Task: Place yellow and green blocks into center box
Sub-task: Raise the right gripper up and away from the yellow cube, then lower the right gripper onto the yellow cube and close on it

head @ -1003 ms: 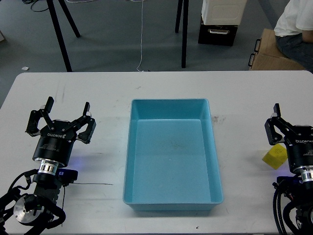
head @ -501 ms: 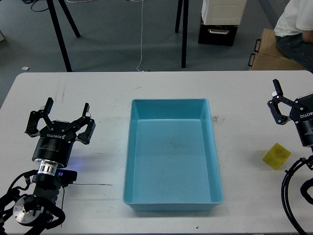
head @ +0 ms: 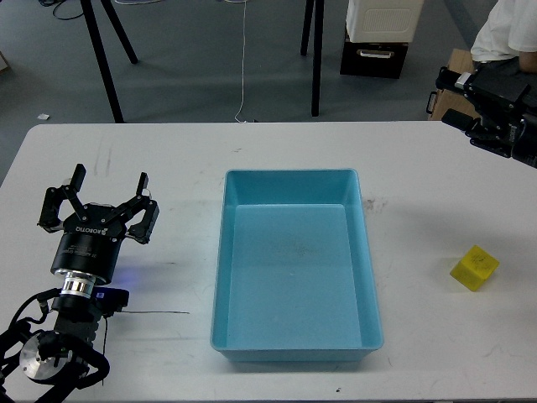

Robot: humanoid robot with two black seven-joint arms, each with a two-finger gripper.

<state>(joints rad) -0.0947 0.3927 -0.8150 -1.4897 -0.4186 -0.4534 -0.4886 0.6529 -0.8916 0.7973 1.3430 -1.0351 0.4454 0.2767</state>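
Note:
A yellow block [head: 475, 269] lies on the white table [head: 419, 168] at the right, well apart from the light blue box [head: 220, 277], which stands in the middle and holds nothing. No green block shows in this view. My left gripper [head: 109, 191] is open and empty above the table on the left, far from the box. My right gripper [head: 493, 102] is a dark shape at the upper right edge, well behind and above the yellow block. Its fingers are open and point left.
Beyond the table's far edge are black tripod legs [head: 105, 59], a white and black case [head: 379, 38], a cardboard box [head: 457, 92] and a seated person [head: 508, 34]. A thin black cable [head: 155, 314] lies on the table by my left arm.
My right arm has lifted away from the yellow block, up and back to the upper right edge. The yellow block now lies fully uncovered. My left gripper has shifted slightly left.

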